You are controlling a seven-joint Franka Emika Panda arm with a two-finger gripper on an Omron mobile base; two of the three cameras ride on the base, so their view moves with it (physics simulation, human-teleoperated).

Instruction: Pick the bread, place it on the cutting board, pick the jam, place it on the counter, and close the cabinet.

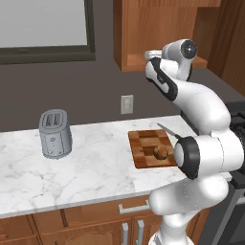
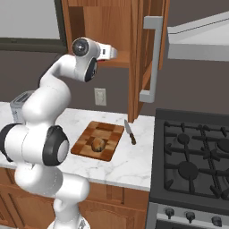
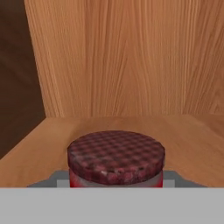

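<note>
The jam (image 3: pixel 116 158) shows its lid and a sliver of red wall; the rest is cut off at the bottom of the hand view. In the right base view the arm hides the toaster (image 2: pixel 19 105) almost wholly. The hand's fingers seem buried inside the cabinet (image 2: pixel 117 31), unseen.

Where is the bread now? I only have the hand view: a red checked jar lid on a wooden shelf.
Observer: The bread lies on the cutting board, down on the counter.
Operator: What is beside the board, where this jam jar could go?
Observer: A knife lies on the side toward the stove; on the other side, marble runs to a toaster.
Operator: And the cabinet door?
Observer: The cabinet door stands open, its bar handle out over the counter.
</note>
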